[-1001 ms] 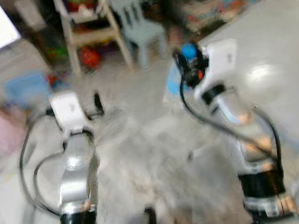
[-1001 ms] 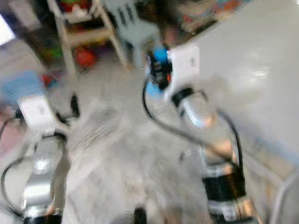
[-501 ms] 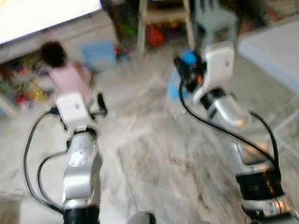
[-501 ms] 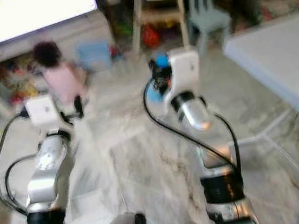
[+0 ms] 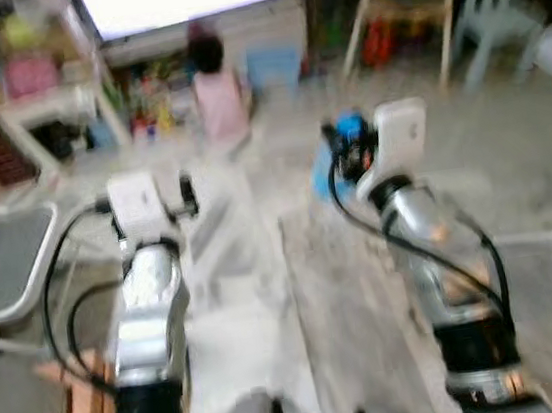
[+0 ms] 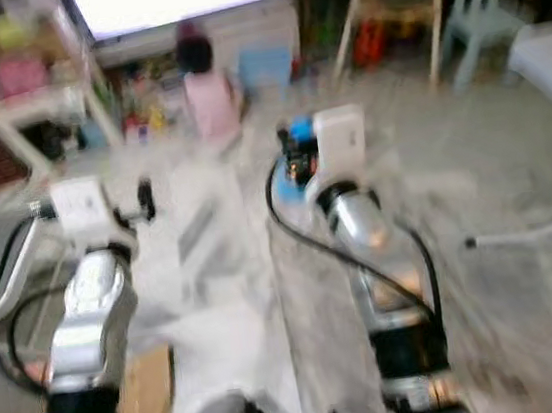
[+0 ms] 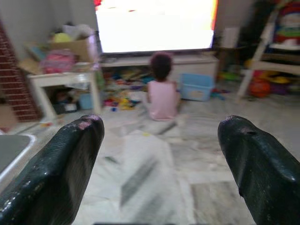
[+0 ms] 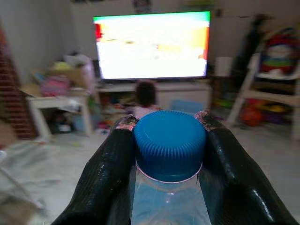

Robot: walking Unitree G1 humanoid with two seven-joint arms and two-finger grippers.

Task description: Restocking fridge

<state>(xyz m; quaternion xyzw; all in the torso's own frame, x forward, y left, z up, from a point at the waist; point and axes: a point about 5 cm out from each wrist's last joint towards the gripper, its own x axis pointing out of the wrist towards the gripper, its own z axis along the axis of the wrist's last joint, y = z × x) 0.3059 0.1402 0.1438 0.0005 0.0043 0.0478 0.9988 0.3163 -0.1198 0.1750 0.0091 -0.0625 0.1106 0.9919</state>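
Carrying a blue-capped water bottle (image 8: 168, 159) pinched at the neck in the right gripper (image 8: 165, 140) — presumably held high for the trip to the fridge — with the left gripper (image 7: 159, 154) spread wide and empty, facing a person (image 7: 161, 93) seated on the floor (image 5: 317, 292) before a lit television (image 8: 152, 44).

Pale marbled floor (image 5: 350, 318), carrying a seated person in pink (image 7: 161, 96) beyond the left gripper (image 7: 159, 136), a blue bin (image 7: 197, 87) sitting beside them and scattered toys (image 7: 121, 99) lying nearby.
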